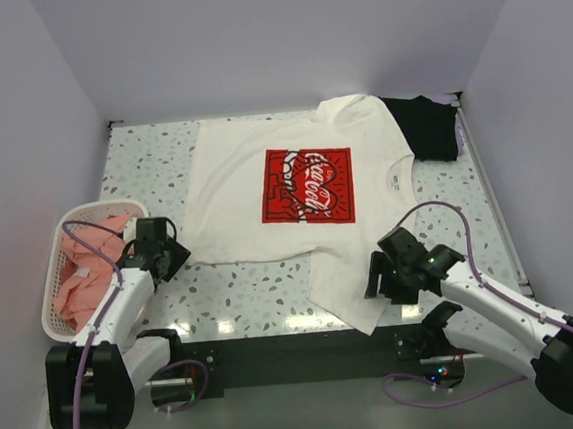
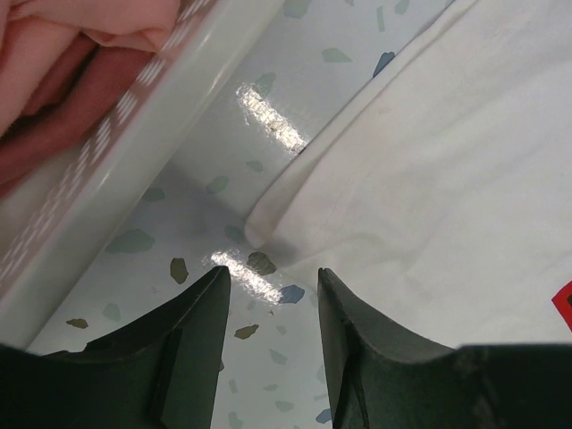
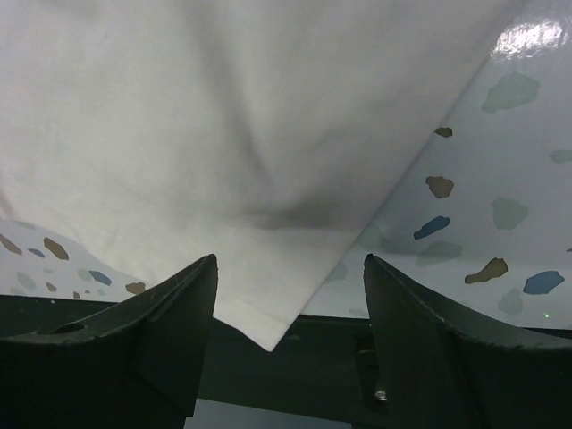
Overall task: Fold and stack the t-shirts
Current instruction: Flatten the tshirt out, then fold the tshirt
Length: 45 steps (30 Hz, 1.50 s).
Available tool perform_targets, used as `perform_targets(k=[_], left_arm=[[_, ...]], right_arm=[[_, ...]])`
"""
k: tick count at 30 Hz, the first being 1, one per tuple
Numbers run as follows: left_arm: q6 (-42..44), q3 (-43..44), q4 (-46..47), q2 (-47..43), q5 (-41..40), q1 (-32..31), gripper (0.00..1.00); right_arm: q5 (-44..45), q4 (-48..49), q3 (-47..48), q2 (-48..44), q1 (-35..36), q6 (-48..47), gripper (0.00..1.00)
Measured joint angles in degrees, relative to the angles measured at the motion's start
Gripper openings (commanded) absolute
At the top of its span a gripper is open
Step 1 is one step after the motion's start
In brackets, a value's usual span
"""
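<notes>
A white t-shirt [image 1: 235, 194] with a red-and-white square chest print lies spread flat across the middle of the table. A black t-shirt [image 1: 427, 127] lies at the far right, partly under its sleeve. Salmon-pink t-shirts [image 1: 83, 277] fill the basket at the left. My left gripper [image 1: 174, 252] is open and empty, just off the white shirt's left hem corner [image 2: 259, 219]. My right gripper [image 1: 381, 281] is open and empty over the shirt's near corner [image 3: 268, 335], which hangs past the table's front edge.
A white plastic lattice basket [image 1: 55, 295] stands at the left edge; its wall shows in the left wrist view [image 2: 134, 170]. The speckled tabletop [image 1: 263, 287] ends at a dark front rail [image 1: 278, 351]. White walls close the far and side edges.
</notes>
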Motion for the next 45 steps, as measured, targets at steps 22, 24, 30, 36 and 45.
perform_targets(k=[22,24,30,36,45], left_arm=[[0.0,0.0,0.55,1.49,0.33,-0.11,0.48],[0.0,0.0,0.79,1.79,0.39,-0.11,0.47],[0.0,-0.92,2.19,2.56,0.98,-0.13,0.47],[-0.02,-1.66,3.45,3.74,1.9,-0.35,0.47],[0.0,-1.66,6.01,5.66,1.99,-0.5,0.46]], right_arm=[[-1.46,2.82,-1.11,7.17,0.5,0.66,0.0],[-0.46,1.31,-0.39,6.64,0.66,0.11,0.0],[2.34,-5.73,4.74,1.84,0.72,-1.53,0.0],[3.69,-10.95,9.44,0.48,0.7,-3.08,0.0],[7.15,-18.12,16.06,0.68,0.7,-5.86,0.0]])
